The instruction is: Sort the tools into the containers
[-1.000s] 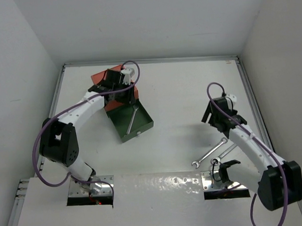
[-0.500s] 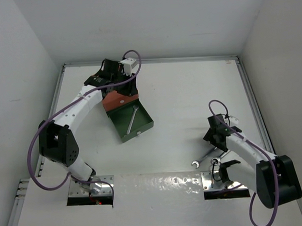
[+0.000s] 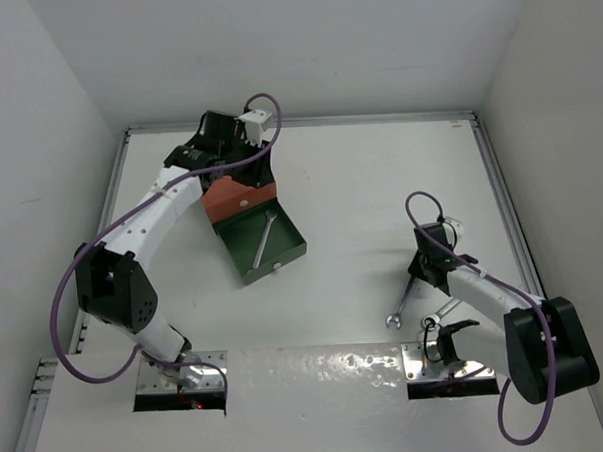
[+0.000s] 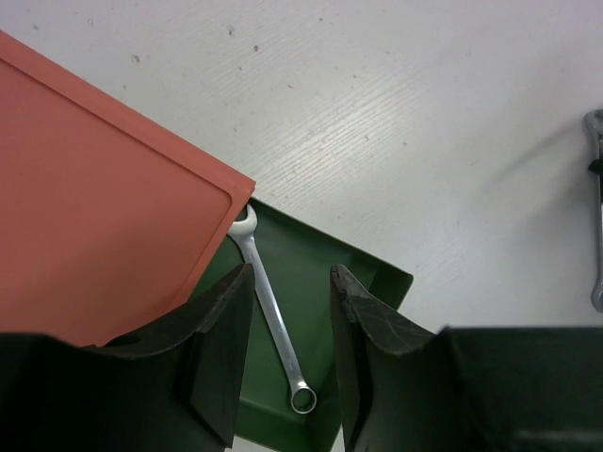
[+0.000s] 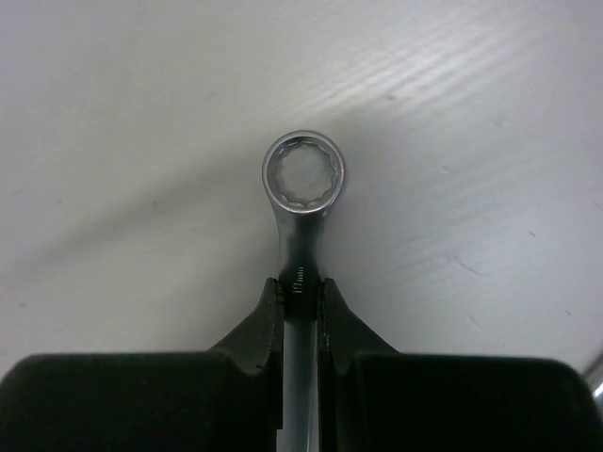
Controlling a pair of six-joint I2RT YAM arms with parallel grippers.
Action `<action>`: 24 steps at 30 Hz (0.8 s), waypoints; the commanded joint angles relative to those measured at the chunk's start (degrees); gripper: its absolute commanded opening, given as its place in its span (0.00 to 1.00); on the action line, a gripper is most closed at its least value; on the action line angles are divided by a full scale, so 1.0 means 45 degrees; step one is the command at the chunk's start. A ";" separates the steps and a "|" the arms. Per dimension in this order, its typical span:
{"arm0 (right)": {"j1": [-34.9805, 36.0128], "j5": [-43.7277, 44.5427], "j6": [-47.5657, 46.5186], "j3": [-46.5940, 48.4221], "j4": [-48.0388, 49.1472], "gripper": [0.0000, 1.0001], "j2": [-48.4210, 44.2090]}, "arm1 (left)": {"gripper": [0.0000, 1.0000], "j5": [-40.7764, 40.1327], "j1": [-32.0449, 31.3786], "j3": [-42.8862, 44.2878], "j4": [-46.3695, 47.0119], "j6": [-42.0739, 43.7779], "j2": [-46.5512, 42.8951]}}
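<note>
White tabletop (image 3: 360,183), walled in on three sides by pale panels, is being used as the work surface. At the right gripper (image 5: 300,282), the jaws are being pressed together on the shank of a wrench (image 5: 303,179), just behind its ring end. A second ago these jaws were being held wide apart and higher above the table, so the grasp is only now being made. Seen from above, the same wrench (image 3: 400,304) is being turned to a steeper angle than before, with its open end toward the near edge. Whether it is being lifted clear of the table cannot be told. Just beside it, a second wrench (image 3: 447,306) is being left on the table, partly covered by the arm.

Well apart, at the far left, the left gripper (image 4: 290,278) is being held with its jaws apart and nothing seen between them. It is being kept above the orange drawer (image 4: 94,207) and the green drawer (image 4: 372,282), which is pulled out beneath. A third wrench (image 4: 273,320) is already lying in the green drawer. One tool is therefore being judged as sorted and one as freshly gripped, and a carry across to the drawers is being called for next.
</note>
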 commanded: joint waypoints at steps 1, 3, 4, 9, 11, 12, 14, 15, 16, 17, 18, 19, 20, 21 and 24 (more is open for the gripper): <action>0.0042 -0.1953 -0.2356 0.0207 0.1180 0.00 0.0402 | 0.35 -0.0197 0.0148 0.0513 0.0146 0.0183 -0.0309; 0.0042 -0.2752 -0.3019 0.0152 0.2213 0.00 -0.0183 | 0.36 -0.0314 0.0207 0.0532 0.0165 0.0261 -0.0368; 0.0042 -0.2990 -0.3197 0.0073 0.2855 0.00 -0.0417 | 0.36 -0.0353 0.0246 0.0533 0.0146 0.0281 -0.0368; 0.0042 -0.4162 -0.3920 -0.0550 0.5359 0.00 -0.0811 | 0.36 -0.0451 0.0422 0.0552 0.0224 0.0301 -0.0329; 0.0042 -0.4670 -0.4096 -0.0669 0.5654 0.00 -0.0480 | 0.36 -0.0432 0.0461 0.0572 0.0263 0.0262 -0.0290; 0.0042 -0.4807 -0.4155 -0.0708 0.5751 0.00 -0.0401 | 0.36 -0.0432 0.0461 0.0552 0.0263 0.0262 -0.0290; 0.0042 -0.5062 -0.4214 -0.0748 0.6063 0.00 -0.0283 | 0.36 -0.0490 0.0461 0.0552 0.0302 0.0300 -0.0290; 0.0042 -0.5121 -0.4234 -0.0748 0.6335 0.00 -0.0283 | 0.36 -0.0510 0.0461 0.0552 0.0302 0.0281 -0.0271; 0.0042 -0.5218 -0.4253 -0.0728 0.6493 0.00 -0.0302 | 0.36 -0.0510 0.0481 0.0552 0.0283 0.0300 -0.0251; 0.0042 -0.5490 -0.4253 -0.0690 0.6630 0.00 -0.0321 | 0.36 -0.0529 0.0481 0.0552 0.0282 0.0301 -0.0212; 0.0042 -0.5608 -0.4273 -0.0573 0.6728 0.00 -0.0380 | 0.36 -0.0530 0.0481 0.0552 0.0282 0.0281 -0.0192; 0.0042 -0.5706 -0.4292 -0.0495 0.6748 0.00 -0.0419 | 0.36 -0.0530 0.0481 0.0533 0.0282 0.0281 -0.0192; 0.0042 -0.5901 -0.4370 -0.0397 0.6748 0.00 -0.0439 | 0.36 -0.0530 0.0481 0.0494 0.0302 0.0300 -0.0192; 0.0042 -0.5999 -0.4409 -0.0280 0.6768 0.00 -0.0516 | 0.36 -0.0530 0.0481 0.0494 0.0321 0.0281 -0.0192; 0.0042 -0.6507 -0.4565 -0.0065 0.6885 0.00 -0.0614 | 0.36 -0.0452 0.0481 0.0416 0.0360 0.0242 -0.0173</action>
